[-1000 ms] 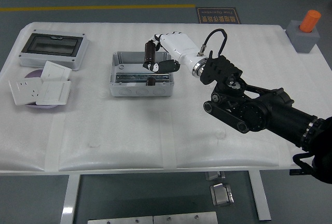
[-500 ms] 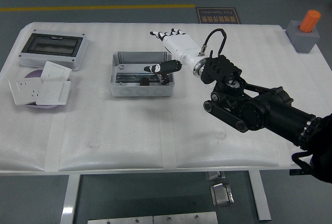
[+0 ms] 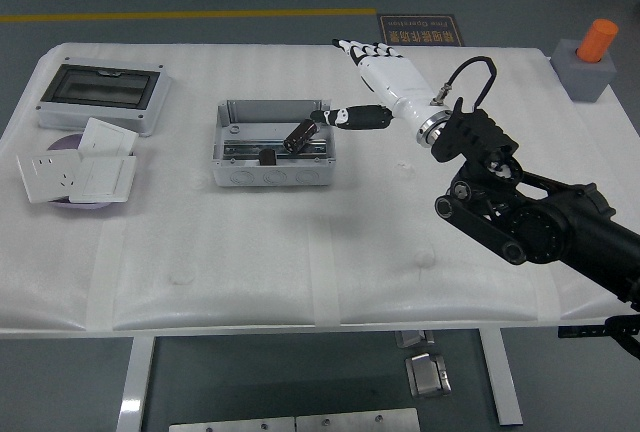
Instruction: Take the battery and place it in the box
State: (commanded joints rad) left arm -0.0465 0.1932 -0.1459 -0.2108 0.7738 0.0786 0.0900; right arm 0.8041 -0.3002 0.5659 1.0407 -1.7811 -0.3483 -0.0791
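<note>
A dark cylindrical battery (image 3: 299, 136) lies tilted inside the open grey box (image 3: 228, 168) on the white table. A second small dark piece (image 3: 268, 156) rests in the box near its front wall. My right hand (image 3: 365, 77), white with black fingertips, is open and holds nothing. It hovers just right of the box, above the table, thumb pointing towards the box. Its black arm comes in from the lower right. My left arm does not show.
A grey case with a clear lid (image 3: 102, 94) stands at the back left. White socket plates (image 3: 80, 170) lie on a purple dish at the left. An orange cylinder on a grey block (image 3: 591, 56) stands at the far right corner.
The right hand let go of the battery over the box, then opened and drew back to the right. The battery now lies in the box.
</note>
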